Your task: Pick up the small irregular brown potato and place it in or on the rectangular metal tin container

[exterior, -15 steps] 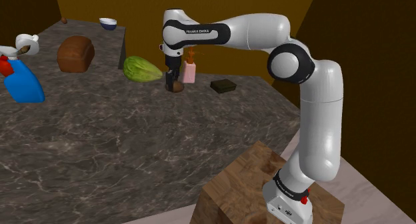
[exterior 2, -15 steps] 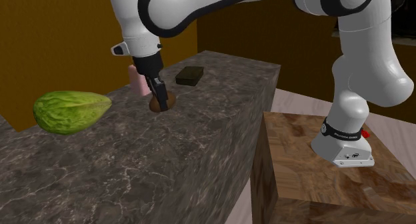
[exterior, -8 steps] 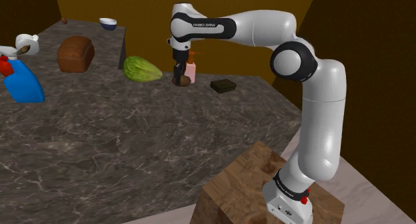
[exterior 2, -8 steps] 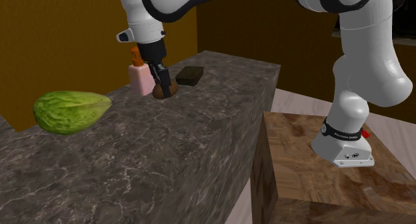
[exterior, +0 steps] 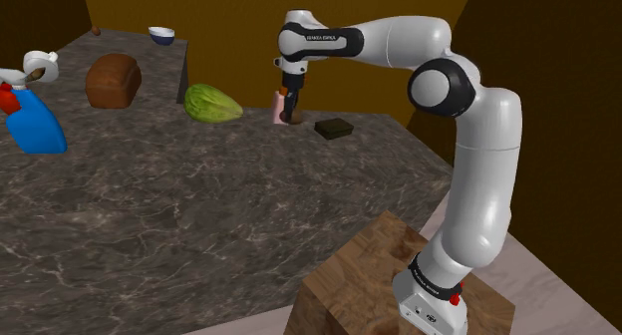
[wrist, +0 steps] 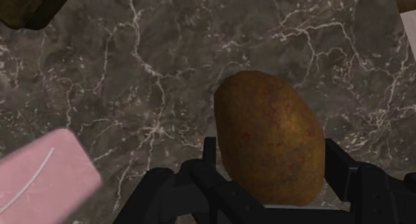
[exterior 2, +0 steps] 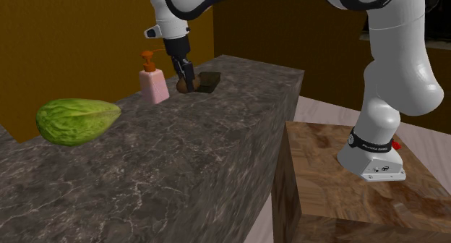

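In the shoulder view the arm reaches from the stand (exterior: 399,273) over the dark veined counter (exterior: 199,213). The gripper (exterior: 290,114) points down near the counter's far edge with its jaws closed on the brown potato (exterior: 293,117). A pink bottle (exterior: 277,107) stands just behind it, and the dark flat tin (exterior: 334,128) lies close by toward the counter's right corner, apart from the potato. A green cabbage (exterior: 211,103) sits further along the far edge. A brown loaf (exterior: 112,80) and a bowl (exterior: 161,33) lie toward the far left corner. In the second exterior view the gripper (exterior 2: 186,77) clasps the potato (exterior 2: 185,83) between the bottle (exterior 2: 152,82) and the tin (exterior 2: 211,80). The potato seems to hang just clear of the counter (exterior 2: 181,155), not yet over the tin. The cabbage (exterior 2: 76,121) lies near the left edge, well apart. In the wrist view the two black fingers (wrist: 337,159) press on either side of the potato (wrist: 267,139). The counter (wrist: 147,69) lies beneath, the bottle (wrist: 40,179) to one side, and a corner of the tin (wrist: 27,6) further off.
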Controlling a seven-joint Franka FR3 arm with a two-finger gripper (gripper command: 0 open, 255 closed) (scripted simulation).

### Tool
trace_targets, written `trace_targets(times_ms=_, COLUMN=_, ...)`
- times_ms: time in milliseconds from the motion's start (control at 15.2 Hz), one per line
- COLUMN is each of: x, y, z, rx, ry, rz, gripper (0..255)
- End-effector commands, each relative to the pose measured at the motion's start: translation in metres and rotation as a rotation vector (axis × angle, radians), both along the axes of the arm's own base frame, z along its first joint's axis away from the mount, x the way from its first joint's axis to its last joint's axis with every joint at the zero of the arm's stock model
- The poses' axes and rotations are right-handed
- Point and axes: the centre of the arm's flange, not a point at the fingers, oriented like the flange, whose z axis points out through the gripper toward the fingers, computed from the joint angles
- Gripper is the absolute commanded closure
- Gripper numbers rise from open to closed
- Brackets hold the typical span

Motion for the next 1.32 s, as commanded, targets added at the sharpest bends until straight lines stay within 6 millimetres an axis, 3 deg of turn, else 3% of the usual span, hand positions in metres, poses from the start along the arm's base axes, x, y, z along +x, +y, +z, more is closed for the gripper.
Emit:
trace_targets(times_ms=0, x=0.003, y=-0.03, z=0.0, rx=0.0, ry=0.0, rz=0.001, gripper=255)
trace_targets(times_ms=1254, x=0.013, y=-0.281, z=0.001, rx=0.0, ry=0.0, rz=0.001, gripper=255)
